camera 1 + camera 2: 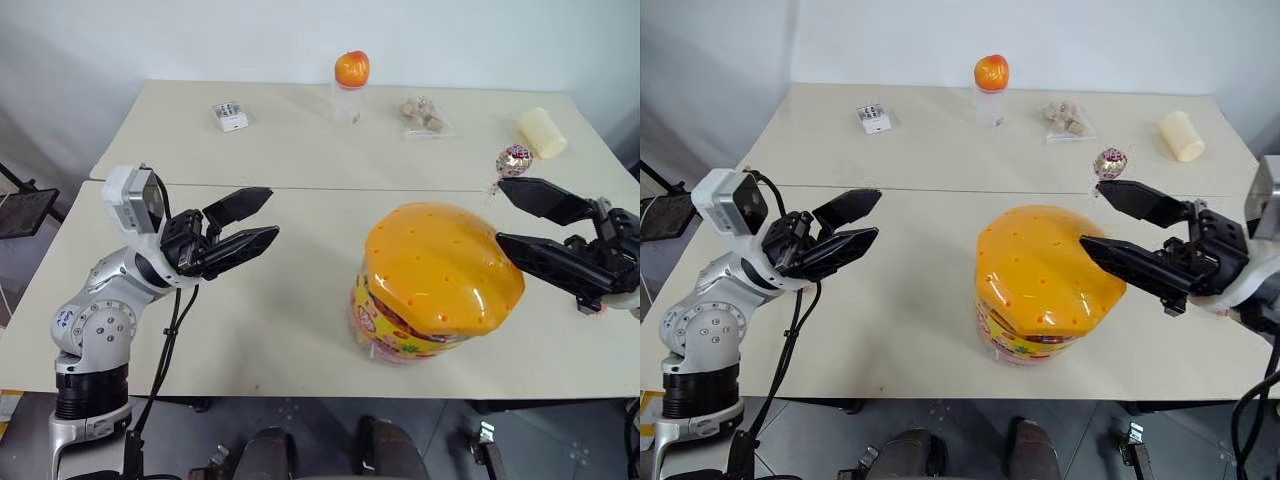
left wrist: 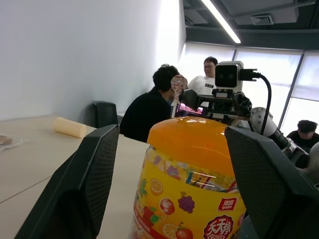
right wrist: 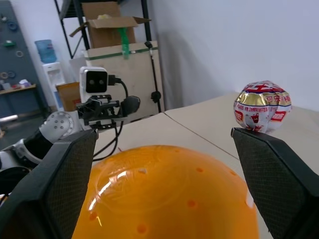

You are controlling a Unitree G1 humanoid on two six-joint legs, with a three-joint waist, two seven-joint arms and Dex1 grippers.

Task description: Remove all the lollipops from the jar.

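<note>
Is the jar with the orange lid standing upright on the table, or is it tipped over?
Upright. The jar stands on its base on the table, with its domed lid on top facing up.

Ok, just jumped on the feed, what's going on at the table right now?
The robot has both arms raised on either side of the jar, whose orange lid is on. The left gripper is open, apart from the jar, holding nothing. The right gripper is open too, its fingers beside the lid's far-right edge. One wrapped lollipop stands just beyond the right gripper's upper finger; whether it touches that finger is unclear.
</note>
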